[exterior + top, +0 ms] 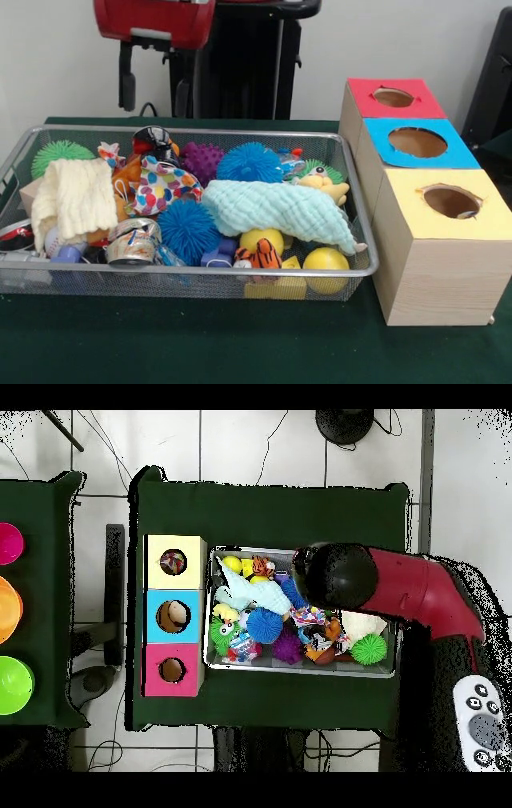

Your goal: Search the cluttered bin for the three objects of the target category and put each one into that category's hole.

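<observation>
From the front, the cluttered bin (352, 200) sits on the green counter (200, 344) with one polka-dot wrapper (160, 188) lying exposed near the middle-left, wedged among a spiky blue ball (189, 230), a cream cloth (76, 198) and a dented can (132, 242); the other two wrappers are not clearly visible here, perhaps buried under the mint cloth (280, 210). The yellow-topped box's hole (451, 202) is the nearest of the three, just beside the bin. The red arm housing (154, 20) shows at the top edge; the end effector's dark fingers hang below it, and they are apart. From overhead, the arm (400, 584) reaches over the bin's middle, its dark head (336, 574) covering part of the clutter. The yellow box's hole (173, 562) seems to hold something already. A good approach, I judge, is a straight descent onto the wrapper's raised crumple, pinching foil only and avoiding the ball and cloth.
</observation>
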{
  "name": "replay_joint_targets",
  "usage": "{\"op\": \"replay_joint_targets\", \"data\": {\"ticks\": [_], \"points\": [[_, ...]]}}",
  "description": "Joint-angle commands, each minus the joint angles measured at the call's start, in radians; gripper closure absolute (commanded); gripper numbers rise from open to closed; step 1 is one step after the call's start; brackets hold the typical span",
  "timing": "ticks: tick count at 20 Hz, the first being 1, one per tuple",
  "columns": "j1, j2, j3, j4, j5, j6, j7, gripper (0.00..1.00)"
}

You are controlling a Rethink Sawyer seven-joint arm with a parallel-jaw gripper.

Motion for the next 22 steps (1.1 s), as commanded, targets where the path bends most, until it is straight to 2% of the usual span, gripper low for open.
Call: {"op": "replay_joint_targets", "data": {"ticks": [1, 7, 22], "points": [[-0.062, 0.082, 0.168, 0.099, -0.093, -0.057, -0.268, 0.0], [-0.095, 0.128, 0.209, 0.103, -0.136, -0.081, -0.223, 0.0], [-0.144, 0.148, 0.288, 0.155, -0.204, -0.098, -0.18, 0.0]]}}
